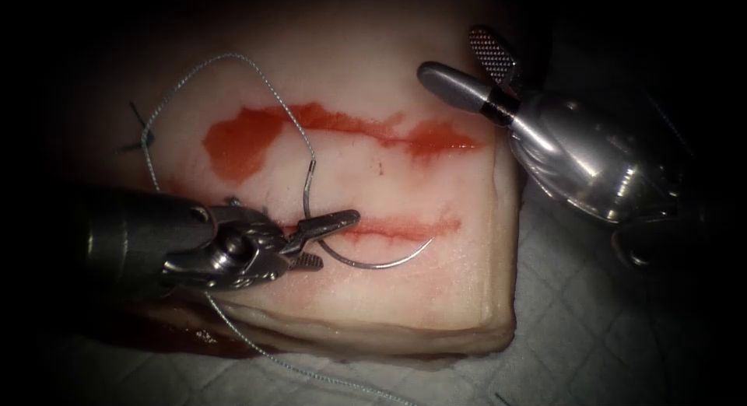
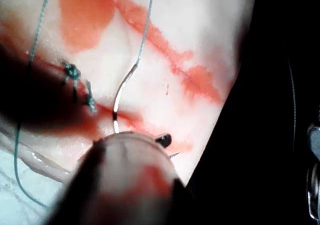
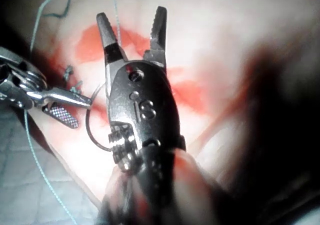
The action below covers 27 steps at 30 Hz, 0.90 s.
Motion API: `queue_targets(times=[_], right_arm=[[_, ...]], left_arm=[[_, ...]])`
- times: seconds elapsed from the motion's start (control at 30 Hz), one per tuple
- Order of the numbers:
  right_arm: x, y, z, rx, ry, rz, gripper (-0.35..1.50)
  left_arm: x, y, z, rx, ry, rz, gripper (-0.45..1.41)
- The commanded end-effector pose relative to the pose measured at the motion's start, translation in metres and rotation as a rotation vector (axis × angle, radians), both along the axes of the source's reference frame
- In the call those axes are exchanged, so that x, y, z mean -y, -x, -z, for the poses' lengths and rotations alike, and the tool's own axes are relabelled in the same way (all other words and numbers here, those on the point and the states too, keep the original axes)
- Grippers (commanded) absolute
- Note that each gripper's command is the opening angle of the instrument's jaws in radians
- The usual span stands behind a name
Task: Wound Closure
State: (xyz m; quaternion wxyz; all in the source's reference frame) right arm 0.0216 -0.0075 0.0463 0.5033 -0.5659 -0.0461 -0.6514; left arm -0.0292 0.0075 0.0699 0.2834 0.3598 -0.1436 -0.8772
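1. Cut in the tissue – seen as a red line running across the block, with a second red streak and a wider patch of red fluid above it.
2. Curved needle out on the surface over the right part of that lower line. Its thread end points up and its tip points right, and the whole curve is exposed, so judged not to be in the tissue. Also seen from the left wrist and from the right wrist.
3. Left tool with jaws spread, one crossing the needle's body not far below its thread end and the ridged one lying apart beneath – pinching nothing. Same spread seen from the right wrist.
4. Right tool well apart, up beyond the right end of the upper streak. Jaws wide open and empty, confirmed up close.
5. Thread arching from the needle up and left to a tied knot with short cut ends, then trailing down off the tissue onto the quilted cloth. Knot also clear in the left wrist view.
6. Judged step: one stitch tied at the left, needle loose and waiting to be taken up for another bite.
7. Called for next: a firm, square grasp on the needle's body away from the tip, with the thread loop kept clear of the jaws. Cannot tell from these views whether the left jaws are aligned well enough to close on it.
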Motion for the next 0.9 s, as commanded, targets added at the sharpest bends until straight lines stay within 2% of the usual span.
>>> queue_targets(times=[0.03,0.07,0.3,0.4,0.5,0.53,0.57,0.6,0.7,0.73,0.8,0.83,0.9], right_arm=[[0.0001,-0.001,-0.0004,-0.004,0.001,0.001,1.01],[0.0001,-0.0011,-0.0003,-0.005,0.001,0.002,1.01],[0.0003,-0.0014,0.0,-0.006,0.001,0.004,1.01],[0.0003,-0.0014,0.0002,-0.007,0.0,0.004,1.01],[0.0003,-0.0014,0.0002,-0.007,0.0,0.004,1.01],[0.0003,-0.0014,0.0002,-0.007,0.0,0.004,1.01],[0.0003,-0.0014,0.0002,-0.007,0.0,0.004,1.01],[0.0003,-0.0015,0.0001,-0.007,0.0,0.004,1.01],[0.0004,-0.0015,0.0,-0.007,0.001,0.004,1.01],[0.0004,-0.0015,0.0001,-0.007,0.001,0.005,1.01],[0.0004,-0.0015,0.0001,-0.008,0.001,0.005,1.01],[0.0004,-0.0015,0.0001,-0.008,0.001,0.005,1.01],[0.0004,-0.0015,0.0001,-0.008,0.001,0.005,1.01]], left_arm=[[0.0,0.0008,-0.0009,-0.008,-0.006,0.003,-0.18],[0.0,0.0011,-0.0013,-0.011,-0.009,-0.002,-0.43],[0.0005,0.0012,-0.0032,-0.062,-0.053,-0.032,-0.45],[0.0012,0.0011,-0.0037,-0.095,-0.042,-0.115,-0.45],[0.0012,0.0011,-0.0032,-0.088,-0.051,-0.122,-0.45],[0.001,0.0011,-0.0027,-0.08,-0.051,-0.118,0.07],[0.0002,0.0012,-0.002,-0.041,-0.029,-0.112,0.79],[-0.001,0.0012,-0.001,0.008,-0.003,-0.109,1.01],[-0.0025,0.0007,0.0007,0.077,0.015,-0.086,1.13],[-0.0028,0.0005,0.0013,0.091,0.013,-0.084,1.13],[-0.003,-0.0003,0.0037,0.101,0.005,-0.088,0.68],[-0.0028,-0.0006,0.0044,0.092,0.001,-0.072,0.58],[-0.0023,-0.001,0.0052,0.083,0.002,-0.061,0.56]])
